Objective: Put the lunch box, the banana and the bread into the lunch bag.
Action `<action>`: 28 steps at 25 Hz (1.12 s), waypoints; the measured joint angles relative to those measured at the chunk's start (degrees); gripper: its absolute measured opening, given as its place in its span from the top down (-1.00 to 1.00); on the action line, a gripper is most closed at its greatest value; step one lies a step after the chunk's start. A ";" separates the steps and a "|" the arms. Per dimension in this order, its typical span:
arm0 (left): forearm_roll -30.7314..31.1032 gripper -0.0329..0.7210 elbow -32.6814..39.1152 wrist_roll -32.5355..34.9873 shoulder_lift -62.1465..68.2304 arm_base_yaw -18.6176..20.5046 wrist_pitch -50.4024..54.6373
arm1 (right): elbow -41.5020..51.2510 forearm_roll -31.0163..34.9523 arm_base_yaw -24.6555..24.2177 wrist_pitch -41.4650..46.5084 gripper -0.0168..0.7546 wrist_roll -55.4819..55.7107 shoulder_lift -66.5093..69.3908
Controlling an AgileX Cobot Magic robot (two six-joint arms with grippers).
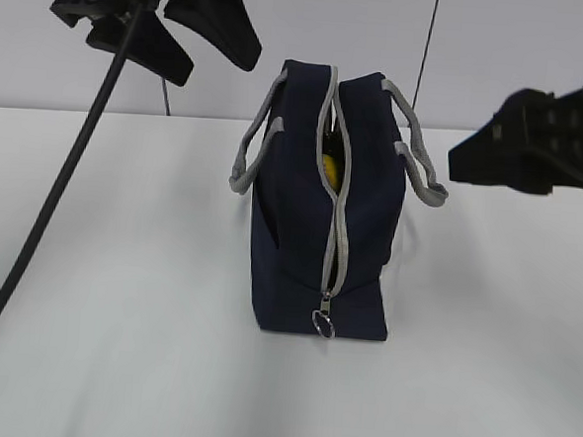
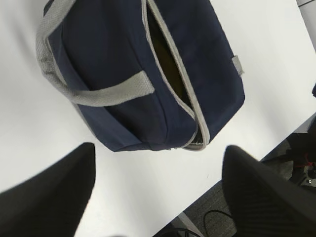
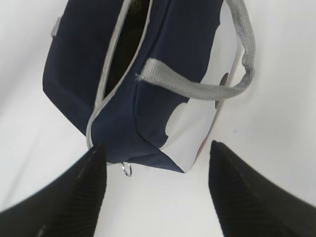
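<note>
**Lunch bag: soft shell, unzipped, both grippers clear of it**

The lunch bag (image 1: 322, 210) stands on the desk (image 1: 120, 267) between and below our two grippers, touching neither. The left gripper (image 1: 179, 28) hangs above with jaws spread and empty; the right gripper (image 3: 155, 192) also has its jaws apart, holding nothing. Through the parted zipper (image 1: 336, 231) we see a yellow patch, likely the banana (image 1: 328, 168); the rest inside is hidden. We judge the fabric limp and light, so it will sag if pinched. The grey handles (image 2: 113, 91) or the ring pull (image 1: 324, 324) offer the surest hold.
</note>
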 joint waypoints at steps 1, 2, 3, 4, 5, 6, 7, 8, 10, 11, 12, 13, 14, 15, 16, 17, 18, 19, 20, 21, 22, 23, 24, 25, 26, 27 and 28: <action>0.00 -0.49 1.55 0.00 -0.93 0.00 -0.44 | 2.78 0.85 0.00 -1.47 -0.33 -1.31 -1.76; 0.00 -0.49 3.12 0.00 -2.01 0.00 -0.99 | 5.42 1.92 0.00 -3.04 -0.33 -3.02 -3.36; 0.00 -0.49 4.39 0.00 -3.02 0.00 -1.72 | 6.50 2.53 0.00 -3.43 -0.33 -3.97 -4.01; 0.00 -0.49 5.86 0.00 -3.82 0.00 -2.23 | 9.00 4.29 0.00 -4.63 -0.33 -6.16 -5.24; 0.13 -0.48 7.25 0.00 -4.78 0.00 -2.68 | 11.06 6.08 0.00 -5.95 -0.33 -9.44 -6.49; 0.33 -0.47 8.32 0.00 -5.65 0.00 -2.89 | 13.47 8.75 0.00 -7.13 -0.33 -13.57 -7.53; 0.68 -0.45 9.55 0.00 -6.47 0.00 -3.30 | 15.18 10.56 0.00 -7.93 -0.33 -16.22 -8.00; 1.00 -0.43 10.71 0.00 -7.08 0.00 -3.63 | 17.31 14.25 0.00 -8.81 -0.33 -21.27 -8.62; 1.61 -0.42 12.51 0.00 -8.25 0.00 -4.33 | 21.17 21.87 0.00 -10.39 -0.33 -30.41 -8.97; 1.67 -0.41 13.19 0.00 -8.64 0.00 -4.62 | 23.25 27.05 0.00 -10.93 -0.33 -36.35 -9.07; 1.72 -0.41 13.72 0.00 -9.08 0.00 -4.83 | 24.98 32.16 0.00 -11.52 -0.33 -41.92 -9.07; 1.78 -0.41 14.02 0.00 -9.34 0.00 -4.89 | 27.36 39.02 0.00 -11.85 -0.33 -45.54 -9.07; 1.84 -0.41 14.16 0.00 -9.57 0.00 -4.97 | 28.94 45.43 0.00 -12.40 -0.33 -54.61 -9.07; 1.84 -0.41 14.35 0.00 -9.66 0.00 -5.00 | 30.42 53.73 0.00 -12.56 -0.33 -64.51 -9.07; 1.89 -0.41 14.47 0.00 -9.77 0.00 -4.94 | 32.37 62.07 0.00 -12.40 -0.33 -73.26 -9.07; 1.89 -0.41 14.52 0.00 -9.84 0.00 -5.00 | 33.43 68.79 0.00 -11.99 -0.33 -80.38 -9.07; 1.89 -0.41 14.60 0.00 -9.84 0.00 -5.12 | 34.93 75.27 0.00 -11.12 -0.33 -88.03 -9.07; 1.96 -0.41 14.71 0.00 -9.87 0.00 -5.12 | 36.13 78.56 0.00 -10.52 -0.33 -92.82 -9.10; 1.96 -0.41 14.83 0.00 -9.87 0.00 -5.12 | 37.15 81.23 0.00 -10.04 -0.33 -97.02 -9.10; 2.01 -0.40 14.92 0.00 -9.87 0.00 -5.12 | 37.56 82.37 0.00 -9.91 -0.33 -98.77 -8.96; 2.01 -0.40 14.97 0.00 -9.87 0.00 -5.06 | 37.69 83.14 0.00 -9.92 -0.33 -99.96 -8.55; 2.01 -0.40 14.97 0.00 -9.87 0.00 -5.06 | 37.69 83.84 0.00 -9.55 -0.33 -101.20 -7.56; 2.01 -0.40 14.97 0.00 -9.87 0.00 -5.06 | 37.69 84.16 0.00 -8.81 -0.33 -102.23 -6.26; 2.01 -0.39 14.97 0.00 -9.87 0.00 -5.06 | 37.69 84.25 0.00 -8.27 -0.33 -103.09 -5.49; 2.01 -0.39 14.97 0.00 -9.87 0.00 -5.06 | 37.69 84.41 0.00 -6.51 -0.33 -104.73 -2.99; 2.01 -0.39 14.97 0.00 -9.87 0.00 -5.06 | 37.69 84.41 0.00 -5.17 -0.33 -105.91 -0.77; 2.01 -0.39 14.97 0.00 -9.87 0.00 -5.06 | 37.69 84.45 0.00 -4.62 -0.33 -107.22 1.32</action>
